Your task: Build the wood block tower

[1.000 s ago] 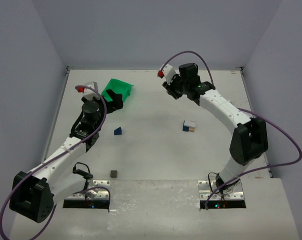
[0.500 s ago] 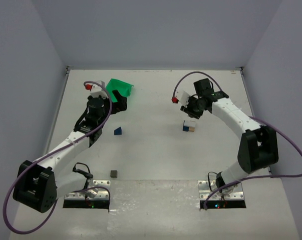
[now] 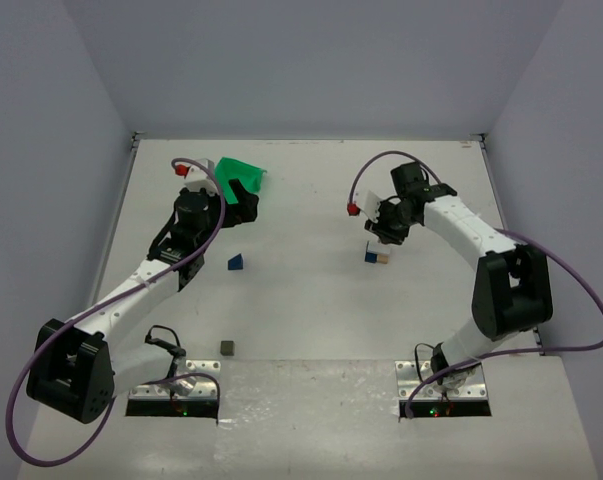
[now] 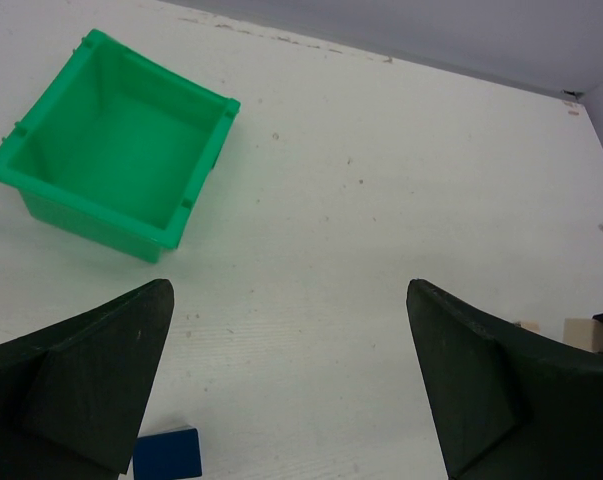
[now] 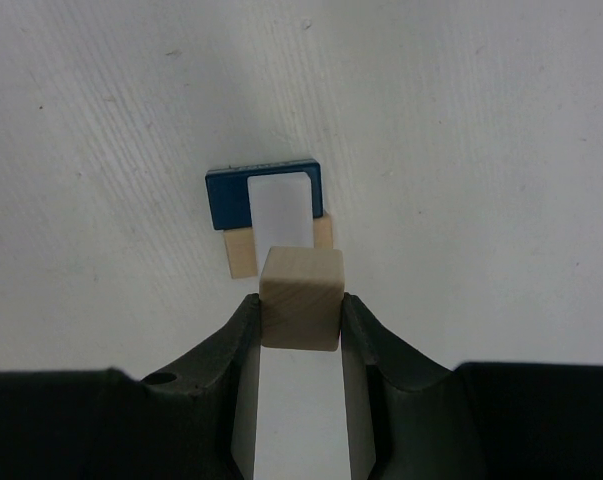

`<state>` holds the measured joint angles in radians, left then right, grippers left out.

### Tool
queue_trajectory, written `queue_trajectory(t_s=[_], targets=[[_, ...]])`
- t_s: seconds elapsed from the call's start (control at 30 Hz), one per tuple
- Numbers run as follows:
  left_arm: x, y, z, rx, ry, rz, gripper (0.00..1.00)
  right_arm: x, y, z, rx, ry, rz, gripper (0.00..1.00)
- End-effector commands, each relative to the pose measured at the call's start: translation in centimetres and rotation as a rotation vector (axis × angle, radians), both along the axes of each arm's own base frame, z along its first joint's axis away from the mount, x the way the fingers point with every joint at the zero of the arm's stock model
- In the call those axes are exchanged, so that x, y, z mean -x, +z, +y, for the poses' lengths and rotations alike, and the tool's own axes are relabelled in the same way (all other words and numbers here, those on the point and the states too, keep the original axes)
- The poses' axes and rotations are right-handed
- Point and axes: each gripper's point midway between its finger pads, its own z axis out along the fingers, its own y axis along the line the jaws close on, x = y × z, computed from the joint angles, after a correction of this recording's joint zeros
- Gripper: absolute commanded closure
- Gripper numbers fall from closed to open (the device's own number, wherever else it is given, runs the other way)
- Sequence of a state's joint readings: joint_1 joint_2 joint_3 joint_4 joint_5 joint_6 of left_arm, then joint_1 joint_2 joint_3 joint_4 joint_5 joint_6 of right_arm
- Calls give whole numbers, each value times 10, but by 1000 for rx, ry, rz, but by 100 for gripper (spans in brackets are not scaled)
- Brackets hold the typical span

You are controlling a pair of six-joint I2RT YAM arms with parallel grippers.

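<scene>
A white surface [image 3: 311, 310], walled in pale grey, carries everything. The green plastic bin [image 4: 101, 225] sits at the far left. Near it hangs the left gripper [image 4: 289, 300], fingers spread wide. The right gripper [image 5: 301, 306] pinches a tan cube [image 5: 301, 285] over the wood block tower [image 5: 279, 205], right of centre. The blue wedge [image 3: 236, 262] lies left of centre, and the dark cube [image 3: 226, 347] sits near the arm bases.

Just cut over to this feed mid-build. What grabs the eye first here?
On the right, the right gripper pinches a tan cube over the small stack of blue, white and tan blocks. The bright green bin stands out at the back left, empty, with the left gripper open near it. A blue wedge and a dark cube lie loose nearer the arms.
</scene>
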<state>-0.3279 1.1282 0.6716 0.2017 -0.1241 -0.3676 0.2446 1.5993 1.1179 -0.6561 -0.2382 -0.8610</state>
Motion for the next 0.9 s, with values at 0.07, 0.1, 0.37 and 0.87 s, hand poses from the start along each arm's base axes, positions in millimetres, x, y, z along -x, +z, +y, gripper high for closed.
queue_trajectory(t_s=[0.07,0.1,0.37,0.87], targets=[[-5,28,-10,16,-35,-70,0,-3,-3,10,-32,51,8,86],[-6,27,-9,14,-33,-69,0,-5,-5,10,-27,49,11,86],[-7,23,-8,3,-25,-58,0,-7,-14,10,-20,47,33,85],[-7,21,-9,-7,-38,-52,0,-14,-23,11,-18,49,24,82]])
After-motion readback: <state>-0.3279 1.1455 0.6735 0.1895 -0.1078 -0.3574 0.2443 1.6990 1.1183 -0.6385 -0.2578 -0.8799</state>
